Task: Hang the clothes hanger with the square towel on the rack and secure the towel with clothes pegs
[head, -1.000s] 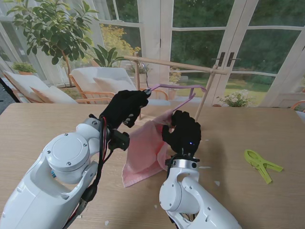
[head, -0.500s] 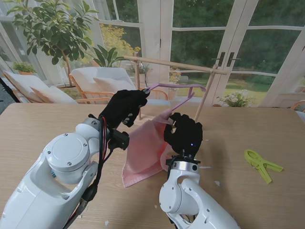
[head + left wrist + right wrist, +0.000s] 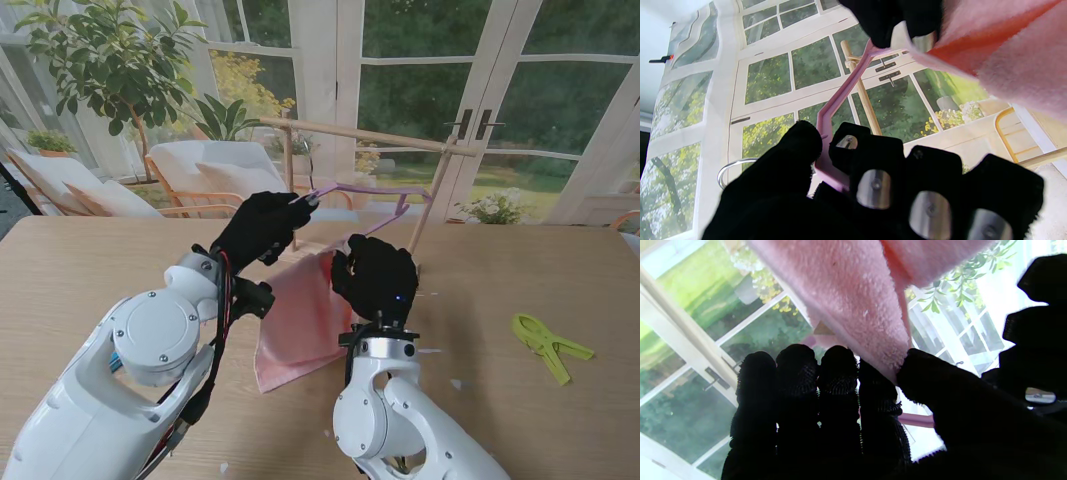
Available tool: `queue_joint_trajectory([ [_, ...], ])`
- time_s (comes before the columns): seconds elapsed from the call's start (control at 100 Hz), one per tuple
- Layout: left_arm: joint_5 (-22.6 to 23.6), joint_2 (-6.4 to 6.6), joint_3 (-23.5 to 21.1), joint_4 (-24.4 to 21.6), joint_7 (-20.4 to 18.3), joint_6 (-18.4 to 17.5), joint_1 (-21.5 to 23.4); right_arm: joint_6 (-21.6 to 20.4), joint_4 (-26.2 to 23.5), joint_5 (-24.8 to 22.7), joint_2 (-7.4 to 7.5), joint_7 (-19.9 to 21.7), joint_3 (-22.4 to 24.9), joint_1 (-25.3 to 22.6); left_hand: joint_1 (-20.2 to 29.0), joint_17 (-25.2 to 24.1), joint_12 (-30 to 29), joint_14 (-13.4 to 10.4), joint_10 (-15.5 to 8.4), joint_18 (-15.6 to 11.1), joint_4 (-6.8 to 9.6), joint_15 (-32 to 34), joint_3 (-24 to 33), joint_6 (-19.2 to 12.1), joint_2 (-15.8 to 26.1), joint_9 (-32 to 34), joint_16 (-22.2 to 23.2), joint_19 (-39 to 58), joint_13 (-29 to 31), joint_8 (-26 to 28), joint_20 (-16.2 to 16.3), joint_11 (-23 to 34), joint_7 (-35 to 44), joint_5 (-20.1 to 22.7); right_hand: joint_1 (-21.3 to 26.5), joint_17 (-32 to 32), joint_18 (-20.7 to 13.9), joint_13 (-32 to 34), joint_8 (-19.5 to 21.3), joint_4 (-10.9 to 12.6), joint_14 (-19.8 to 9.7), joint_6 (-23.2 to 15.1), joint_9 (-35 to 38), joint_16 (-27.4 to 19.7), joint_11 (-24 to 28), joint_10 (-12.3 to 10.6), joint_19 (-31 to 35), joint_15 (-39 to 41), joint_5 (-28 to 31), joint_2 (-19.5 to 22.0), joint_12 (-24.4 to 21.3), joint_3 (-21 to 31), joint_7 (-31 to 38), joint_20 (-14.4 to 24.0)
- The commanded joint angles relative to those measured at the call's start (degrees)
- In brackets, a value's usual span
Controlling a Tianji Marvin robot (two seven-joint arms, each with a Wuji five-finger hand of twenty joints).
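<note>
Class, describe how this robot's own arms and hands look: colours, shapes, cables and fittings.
Both arms have glossy white, rounded shells with disc-shaped joint caps. Red and black cables run along the left arm. The left hand and right hand are five-fingered and gloved in black fabric, with silvery oval fingertip pads.

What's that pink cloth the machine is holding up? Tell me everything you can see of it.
It is a square pink towel of soft, fluffy fabric, with a darker orange-pink band showing along a fold in the left wrist view. It hangs in loose folds from the thin pink plastic clothes hanger, its lower corner near or on the wooden table. The black-gloved right hand pinches its upper edge between thumb and fingers, while the left hand grips the hanger near its metal hook. No peg is on it.
</note>
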Motion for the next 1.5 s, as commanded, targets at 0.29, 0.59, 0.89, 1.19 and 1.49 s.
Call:
queue_joint_trajectory([
  [0.29, 2.5, 1.56, -1.4, 1.0, -4.8, -4.1, 1.9, 2.7, -6.6, 7.7, -0.76, 7.0, 2.7, 0.1, -2.8, 0.8, -0.3, -1.3, -3.1, -0.5, -0.36, 7.8, 5.7, 1.5, -2.6, 2.0, 1.9, 15.5, 1.7, 1.8, 1.2, 2.7, 2.1, 6.9, -2.5, 10.7, -0.1, 12.1, 9.2, 5.2, 0.7, 0.5, 9.9, 0.1, 5.9, 2.1, 11.1, 7.7, 11.1, 7.8, 1.5, -4.3, 1.9, 37.5],
  [0.59, 0.7, 2.36, -5.0, 1.1, -7.3, -7.6, 3.2, 5.5, -9.0, 12.9, -0.81, 9.8, 7.0, -2.0, -5.8, 0.5, -0.8, -0.9, -2.8, 0.4, -0.12, 7.8, 10.2, 1.0, -5.1, 2.0, 2.3, 15.5, 1.6, 2.0, 2.1, 4.5, 2.1, 10.7, -1.5, 13.4, -0.2, 14.5, 10.4, 5.2, 0.7, 1.0, 11.5, -0.4, 6.7, 1.8, 12.9, 8.7, 11.9, 7.8, 1.4, -5.7, 2.0, 36.4],
  [0.89, -2.5, 3.23, -7.9, 0.8, -11.2, -9.5, 3.7, 6.7, -8.4, 15.2, -1.3, 9.0, 9.8, -3.0, -7.4, 0.2, -1.4, -0.8, -2.6, 0.9, 0.44, 8.0, 13.1, 0.3, -6.9, 1.9, 3.0, 15.5, 1.6, 2.3, 3.4, 6.7, 2.3, 14.3, -0.4, 13.3, -0.4, 14.0, 11.4, 4.2, 0.5, 1.3, 10.7, -0.6, 7.1, 1.6, 13.3, 8.8, 10.8, 8.7, 1.4, -7.4, 1.9, 35.5],
  [1.19, -3.9, 4.3, -10.0, 0.7, -15.8, -10.8, 3.5, 6.6, -8.0, 17.6, -1.86, 7.5, 11.7, -4.1, -7.9, 0.2, -1.8, -1.5, -3.1, 0.9, 0.72, 8.2, 13.9, -0.3, -7.2, 1.9, 3.3, 15.5, 1.6, 2.5, 3.9, 7.6, 2.5, 15.2, -0.5, 13.1, -0.6, 13.7, 11.8, 3.8, 0.3, 1.2, 10.4, -0.5, 7.3, 1.4, 13.3, 8.8, 10.4, 8.9, 1.3, -7.9, 1.9, 35.2],
  [1.49, -7.6, 4.05, -11.3, -0.2, -16.1, -8.5, 3.3, 4.8, -7.4, 17.3, -1.25, 8.1, 12.4, -5.2, -7.8, 0.2, -2.1, -1.5, -3.1, 0.9, 0.7, 8.2, 13.8, -0.3, -7.1, 1.8, 3.5, 15.5, 1.6, 2.7, 4.1, 7.7, 2.4, 15.2, -5.7, 5.0, 0.2, 5.0, 4.6, 2.1, 2.2, 1.1, 4.2, -0.8, 1.9, 3.4, 8.1, 3.3, 6.1, 7.3, -1.9, -7.4, -6.4, 35.6],
])
